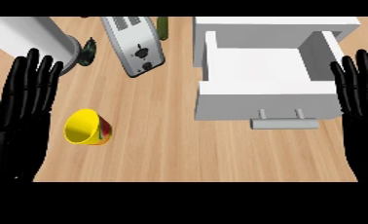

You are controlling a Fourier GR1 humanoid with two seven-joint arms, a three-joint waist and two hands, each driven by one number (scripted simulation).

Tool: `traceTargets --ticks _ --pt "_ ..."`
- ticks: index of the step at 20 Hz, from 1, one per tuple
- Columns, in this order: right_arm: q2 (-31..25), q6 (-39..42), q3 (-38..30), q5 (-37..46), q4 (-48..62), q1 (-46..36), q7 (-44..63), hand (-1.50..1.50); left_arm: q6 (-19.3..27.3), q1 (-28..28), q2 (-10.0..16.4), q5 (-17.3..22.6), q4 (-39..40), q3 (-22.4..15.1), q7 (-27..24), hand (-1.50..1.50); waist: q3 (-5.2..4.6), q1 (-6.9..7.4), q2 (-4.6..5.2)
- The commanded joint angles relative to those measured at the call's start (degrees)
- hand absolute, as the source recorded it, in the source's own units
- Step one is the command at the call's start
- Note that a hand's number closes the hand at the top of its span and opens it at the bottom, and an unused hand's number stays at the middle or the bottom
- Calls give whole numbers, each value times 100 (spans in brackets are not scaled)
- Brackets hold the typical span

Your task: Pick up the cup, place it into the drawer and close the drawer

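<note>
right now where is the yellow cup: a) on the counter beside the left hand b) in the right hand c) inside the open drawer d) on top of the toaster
a: the yellow cup sits on the counter beside the left hand, well apart from the open drawer.

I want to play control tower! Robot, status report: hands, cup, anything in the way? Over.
Left hand open, right hand open, both resting. Yellow cup on counter by left hand, untouched. Drawer open. Nothing between cup and drawer.
</note>
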Motion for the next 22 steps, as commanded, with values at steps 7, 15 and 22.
traceTargets --ticks 7,15,22 --pt "-159 174 187 308 151 -24 438 -150 626 808 -475 594 -83 -79 330 -150 111 115 -32" --pt "-208 507 -184 -54 199 24 341 -150 335 1204 -359 1256 109 326 -76 -150 123 77 -42" --pt "-83 551 -142 123 426 103 27 -150 412 1183 -422 1027 1317 575 -740 -150 123 62 -36"
